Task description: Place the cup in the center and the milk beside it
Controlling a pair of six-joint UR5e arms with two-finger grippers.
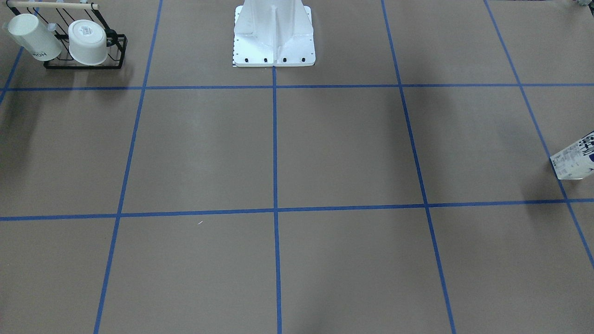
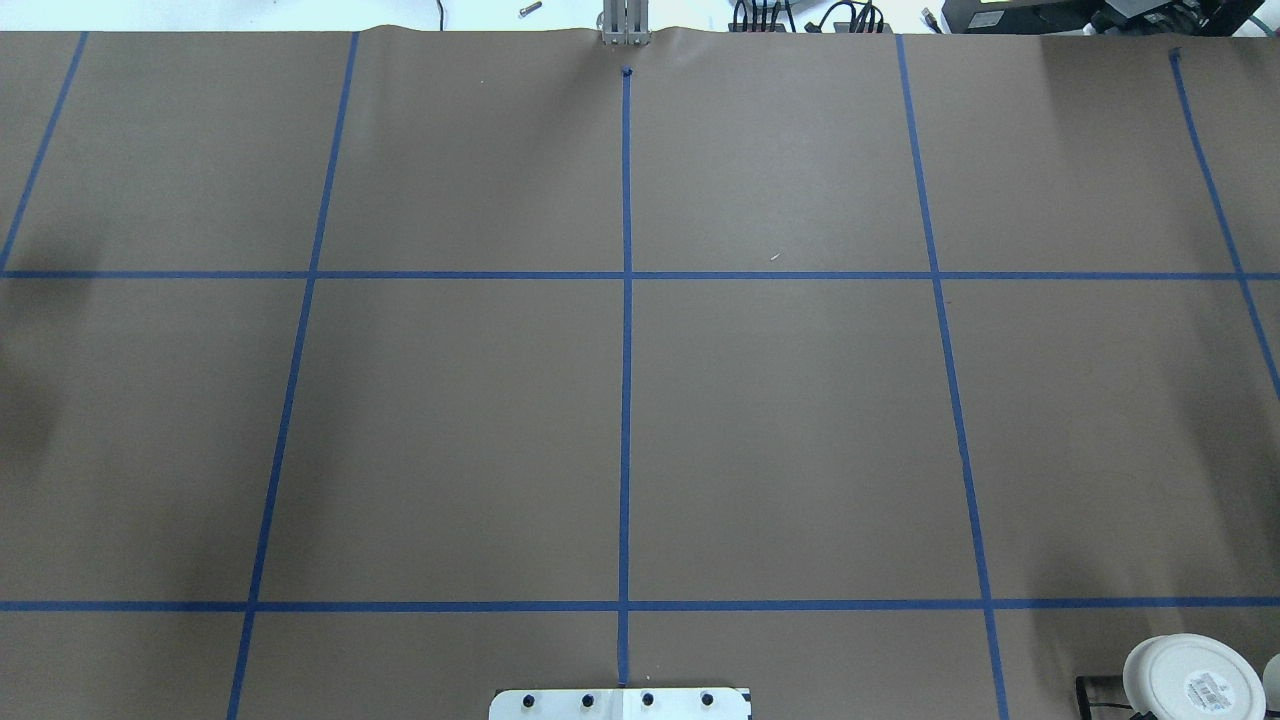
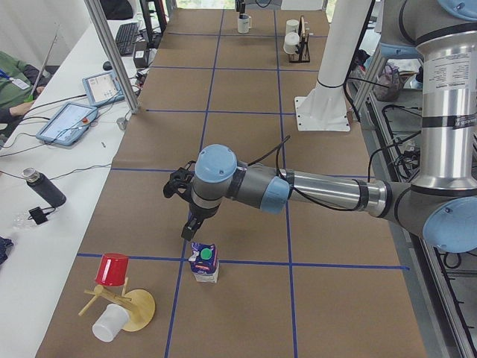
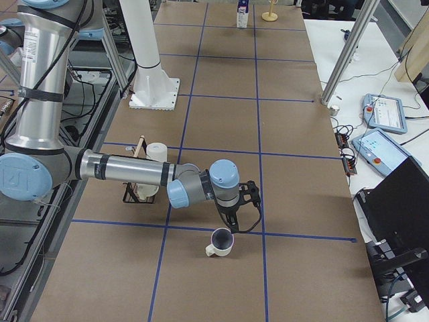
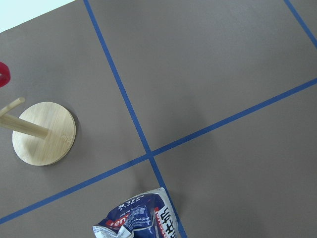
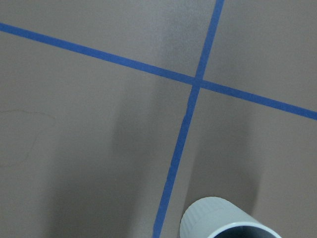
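Center (image 2: 800,430) between far-apart milk (image 3: 204,262) and cup (image 4: 220,241)

A robotics lab: tape-gridded tabletop (image 2: 800,430), industrial arm (image 3: 328,190), white pedestal (image 3: 324,97), teach pendants (image 4: 384,111) on the operators' bench (image 3: 45,253).

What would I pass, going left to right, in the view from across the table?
Lettered mug → mug with a label on its base → white pedestal → milk, cut off by the right edge.
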